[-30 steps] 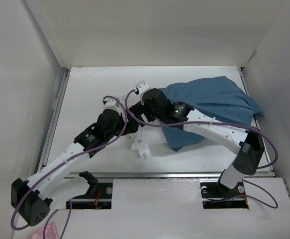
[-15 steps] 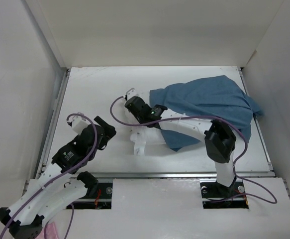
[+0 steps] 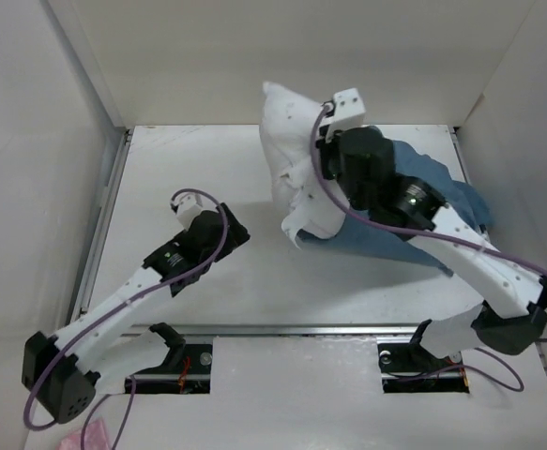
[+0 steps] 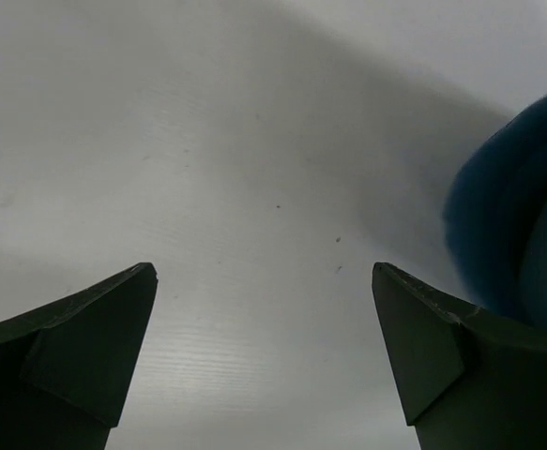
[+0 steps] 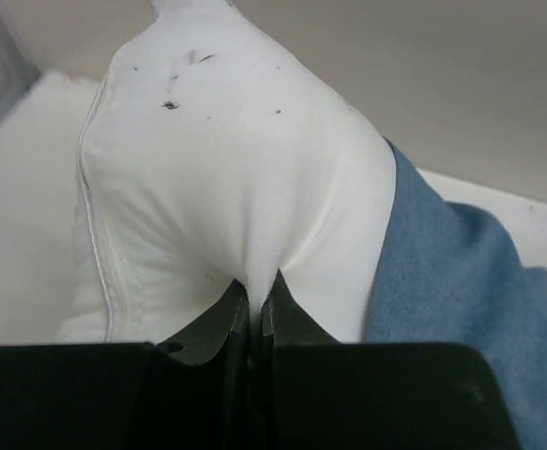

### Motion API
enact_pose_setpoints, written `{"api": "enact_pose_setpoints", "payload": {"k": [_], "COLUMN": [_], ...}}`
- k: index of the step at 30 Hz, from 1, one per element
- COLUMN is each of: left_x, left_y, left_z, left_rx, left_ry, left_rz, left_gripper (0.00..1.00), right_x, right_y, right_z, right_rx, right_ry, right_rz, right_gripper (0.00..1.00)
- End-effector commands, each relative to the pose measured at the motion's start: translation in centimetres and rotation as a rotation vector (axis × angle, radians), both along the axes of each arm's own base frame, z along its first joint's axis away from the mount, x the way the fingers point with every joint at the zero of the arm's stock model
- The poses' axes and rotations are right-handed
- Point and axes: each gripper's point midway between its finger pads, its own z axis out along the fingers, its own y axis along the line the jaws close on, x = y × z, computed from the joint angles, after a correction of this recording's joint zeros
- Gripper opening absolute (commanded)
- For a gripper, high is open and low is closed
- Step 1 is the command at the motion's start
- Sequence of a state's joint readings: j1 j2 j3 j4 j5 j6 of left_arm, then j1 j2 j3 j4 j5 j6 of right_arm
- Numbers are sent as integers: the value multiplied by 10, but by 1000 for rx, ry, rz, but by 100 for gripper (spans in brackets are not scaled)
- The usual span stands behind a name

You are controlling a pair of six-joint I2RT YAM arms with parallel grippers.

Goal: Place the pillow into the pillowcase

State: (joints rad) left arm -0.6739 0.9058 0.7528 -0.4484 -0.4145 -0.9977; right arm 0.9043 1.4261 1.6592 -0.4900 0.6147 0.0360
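We have the pillow (image 3: pixel 296 159) pinched in the right gripper (image 5: pixel 252 319). Its jaws are closed tight on a fold of white fabric, and in the right wrist view the plump body bulges just beyond them. From above, the pillow is raised off the bench (image 3: pixel 189 159). Its long axis runs from the far wall back toward the arms, and its lower end hangs down; we cannot tell whether that end touches the bench.

The pillowcase (image 3: pixel 451 192) lies crumpled on the bench to the right of the pillow, partly under the right arm, and blue cloth shows right beside the white in the wrist view. So the pillow sits just left of the sack it has to enter. We cannot make out where the sack's mouth lies.

The left gripper (image 4: pixel 264 272) hangs over bare bench, jaws wide apart and holding nothing. A blurred patch of blue sits at the right edge of its view. We judge the left arm to be the free one and the one facing the cloth's near-left edge, so opening the pillowcase falls to it.
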Motion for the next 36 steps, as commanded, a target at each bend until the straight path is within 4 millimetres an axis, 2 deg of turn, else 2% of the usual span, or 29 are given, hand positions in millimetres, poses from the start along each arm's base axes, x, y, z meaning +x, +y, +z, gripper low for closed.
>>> {"api": "enact_pose_setpoints", "payload": {"k": [1,2,3,4,6,7,8,11,14,18,20,21,22,23,26,27,28,29,31,33,34,36], "left_x": [27,30,45,44,51,55,52,59,60,57,61,61,66,67,72,70,79,76,84,84,85,84], "left_y": [-44,-52,-65,-80,-96,-107,-114,-115,-109,-122,-125,-129,-131,-132,-154,-164,-170,-181,-192,-200,-202,-200], "left_z": [9,6,12,14,13,27,32,45,42,30,12,6,-7,-4,-10,-18,-7,-4,8,20,25,43], "left_rx": [-76,-68,-93,-127,-148,-184,-208,-241,-267,-319,-306,-303,-287,-292,-314,-308,-310,-326,-349,-370,-373,-366], "left_ry": [-72,-75,-117,-125,-148,-189,-202,-250,-255,-240,-198,-187,-156,-170,-153,-135,-173,-175,-226,-262,-272,-332], "left_rz": [-163,-206,-236,-307,-387,-414,-462,-470,-469,-525,-521,-529,-517,-518,-579,-608,-617,-654,-691,-737,-738,-753], "left_gripper": [100,100,100,100,100,100,100,100,100,100,100,100,100,100,100,100,96,92,52,1,0,0], "right_x": [-7,-12,-13,-16,-15,-15,-15,-12,-9,-8,-11,-9,-11,-11,-15,-17,-18,-19,-17,-21,-20,-19], "right_y": [-14,-17,-19,-23,-27,-25,-25,-21,-15,-8,-9,-7,-7,-7,-7,-4,-1,-3,4,1,2,-2], "right_z": [89,99,105,107,111,111,111,109,110,118,128,122,130,130,138,138,135,130,115,109,94,77], "right_rx": [159,179,182,182,188,189,189,183,185,198,213,199,214,214,225,226,226,214,201,214,189,162], "right_ry": [-184,-199,-211,-211,-218,-218,-218,-213,-213,-222,-234,-222,-233,-233,-242,-241,-229,-218,-189,-173,-149,-113], "right_rz": [11,22,23,23,13,23,23,23,33,58,68,68,79,79,100,118,132,132,145,143,143,122], "right_gripper": [0,0,0,0,0,0,0,0,0,0,0,0,0,0,0,0,0,0,0,0,0,0]}}
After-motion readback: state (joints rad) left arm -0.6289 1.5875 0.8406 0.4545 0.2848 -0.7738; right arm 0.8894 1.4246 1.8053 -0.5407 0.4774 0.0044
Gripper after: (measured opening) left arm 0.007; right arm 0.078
